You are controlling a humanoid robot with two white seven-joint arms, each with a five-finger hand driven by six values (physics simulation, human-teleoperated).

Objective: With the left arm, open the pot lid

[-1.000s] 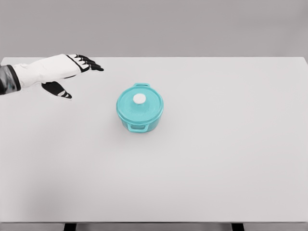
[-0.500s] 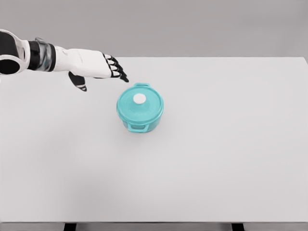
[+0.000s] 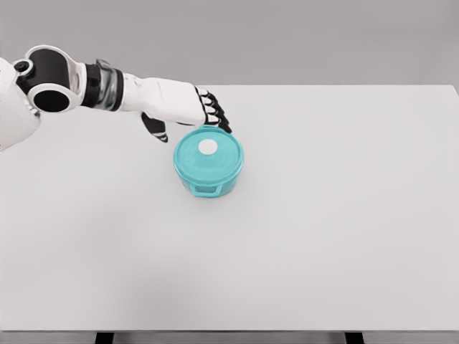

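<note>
Left hand [image 3: 188, 109] above the pot's [image 3: 209, 170] far rim, fingers spread, holding nothing. Lid [image 3: 208, 153] seated on the pot, mid-bench [image 3: 344, 215].

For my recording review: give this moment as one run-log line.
left hand: open, at pot's far rim | lid: on pot, white knob untouched | right arm: unseen

Left hand [image 3: 192, 109] covers the far rim and far handle of the pot [image 3: 208, 169]; contact with the lid [image 3: 209, 153] can't be judged. Thumb partly behind the palm. Left shoulder cut off at the left edge. Tabletop [image 3: 337, 236] legs clipped by the bottom edge. Pot's inside hidden under the lid.
</note>
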